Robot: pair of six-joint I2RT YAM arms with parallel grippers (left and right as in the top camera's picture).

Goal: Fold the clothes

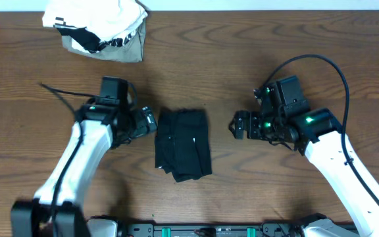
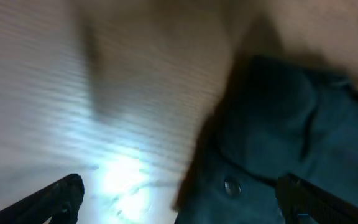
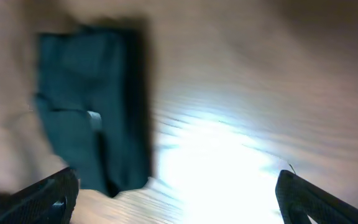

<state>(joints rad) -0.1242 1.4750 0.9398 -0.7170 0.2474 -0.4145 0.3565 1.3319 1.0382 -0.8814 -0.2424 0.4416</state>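
At the far left of the brown wood-grain table (image 1: 18,99), up near the back edge, lies a crumpled white-and-grey cloth bundle with black-and-white striped trim (image 1: 97,29), well apart from the work. The white left arm (image 1: 77,158) reaches in below it. The left jaws sit just beside the left edge of the black soft fabric garment (image 1: 184,145), spread wide and holding nothing. The blurred left wrist view shows the dark cloth beneath and between the fingertips, not touching them.

The garment lies mid-table between the two arms, folded into a compact upright rectangle. A small white mark shows on top, and the lower edge is uneven.

To the right, the white right arm (image 1: 337,151) keeps the right jaws near the garment but clear of it. They are fully apart and empty.

The folding looks close to done. The next move probably calls for squaring that ragged lower edge or backing both arms away. Nothing blocks either path, and the bundle is out of reach.
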